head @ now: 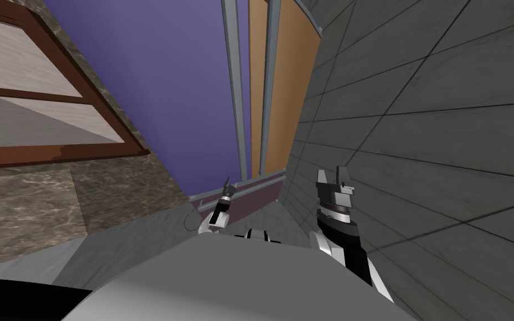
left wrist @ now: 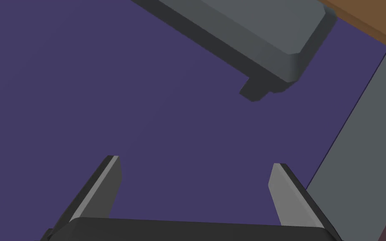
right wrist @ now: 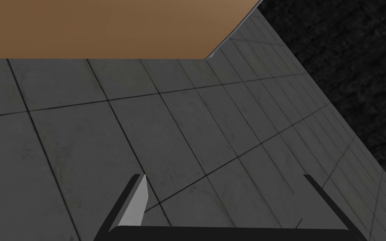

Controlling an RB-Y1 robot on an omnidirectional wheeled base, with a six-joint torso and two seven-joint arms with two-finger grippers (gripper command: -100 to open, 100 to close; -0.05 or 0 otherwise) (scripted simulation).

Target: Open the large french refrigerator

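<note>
The refrigerator stands right in front of me, with a purple left door and an orange right door. Two long grey handles run up along the seam between them. My left gripper is open near the purple door's lower end. In the left wrist view the purple door faces the gripper, and the grey handle's end lies ahead of the fingertips, apart from them. Nothing is between the fingers. My right gripper is open, raised beside the tiled wall.
A maroon lower drawer with a grey strip sits under the doors. A brown stone wall with a wood-framed window stands to the left. A dark tiled wall is close on the right.
</note>
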